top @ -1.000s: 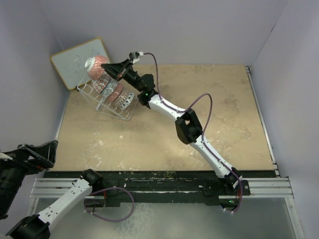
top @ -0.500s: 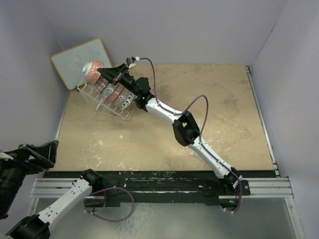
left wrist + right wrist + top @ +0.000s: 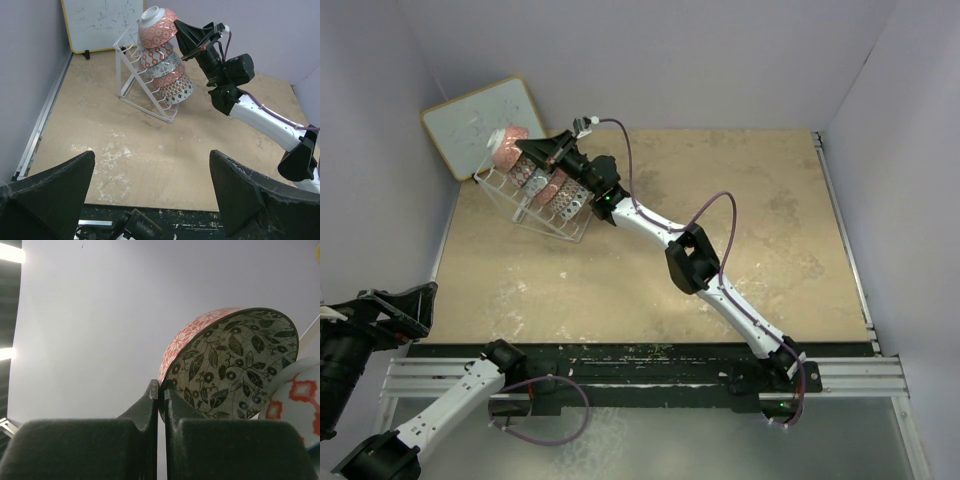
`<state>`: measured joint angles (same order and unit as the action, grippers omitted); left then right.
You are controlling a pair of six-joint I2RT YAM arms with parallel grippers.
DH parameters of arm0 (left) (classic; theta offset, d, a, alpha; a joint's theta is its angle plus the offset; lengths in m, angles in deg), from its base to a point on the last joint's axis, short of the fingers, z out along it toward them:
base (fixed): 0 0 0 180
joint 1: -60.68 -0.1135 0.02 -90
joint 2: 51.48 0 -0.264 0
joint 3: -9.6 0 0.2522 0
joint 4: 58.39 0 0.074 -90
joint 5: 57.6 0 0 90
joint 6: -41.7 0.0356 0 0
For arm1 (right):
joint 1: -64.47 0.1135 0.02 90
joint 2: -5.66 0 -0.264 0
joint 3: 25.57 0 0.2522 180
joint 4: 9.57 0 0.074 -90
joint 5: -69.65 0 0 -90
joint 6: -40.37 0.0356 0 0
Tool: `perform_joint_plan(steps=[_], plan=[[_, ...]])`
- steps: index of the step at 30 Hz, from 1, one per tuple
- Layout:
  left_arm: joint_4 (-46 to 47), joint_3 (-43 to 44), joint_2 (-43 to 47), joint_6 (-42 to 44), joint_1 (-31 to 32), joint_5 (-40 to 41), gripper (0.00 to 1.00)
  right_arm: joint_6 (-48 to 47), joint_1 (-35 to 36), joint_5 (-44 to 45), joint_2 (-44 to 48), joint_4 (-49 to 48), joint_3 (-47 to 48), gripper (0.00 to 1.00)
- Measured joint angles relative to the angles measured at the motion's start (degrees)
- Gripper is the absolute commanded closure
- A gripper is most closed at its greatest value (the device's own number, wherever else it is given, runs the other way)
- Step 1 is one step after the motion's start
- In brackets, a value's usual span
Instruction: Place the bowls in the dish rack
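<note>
The right end effector (image 3: 161, 390) pinches the rim of the red-pink bowl (image 3: 157, 27) at the top of the dish rack (image 3: 119, 75), so releasing before it seats could drop it onto the counter (image 3: 150, 160).

Dish rack (image 3: 533, 208) stands in the far left corner of the counter (image 3: 740, 180). The whiteboard (image 3: 470, 120) is behind it, against the wall. Bowls (image 3: 555, 190) sit on edge in the rack in a sloping row, each overlapping the next. The topmost bowl (image 3: 508, 146) lies at the row's far, upper end, nearest the whiteboard. Right pincer (image 3: 532, 150), just right of the rack, grips that bowl's rim. Its arm (image 3: 700, 262) runs diagonally from the counter's near edge.
</note>
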<state>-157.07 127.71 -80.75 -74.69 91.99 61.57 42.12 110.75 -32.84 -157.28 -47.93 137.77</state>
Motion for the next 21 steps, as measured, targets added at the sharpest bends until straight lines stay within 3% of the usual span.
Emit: perform_joint_plan(steps=[21], plan=[[0.00,0.02,0.11,0.04,0.72,0.70,0.01,-0.92,0.26,1.31,-0.59,3.08,1.27,0.95]])
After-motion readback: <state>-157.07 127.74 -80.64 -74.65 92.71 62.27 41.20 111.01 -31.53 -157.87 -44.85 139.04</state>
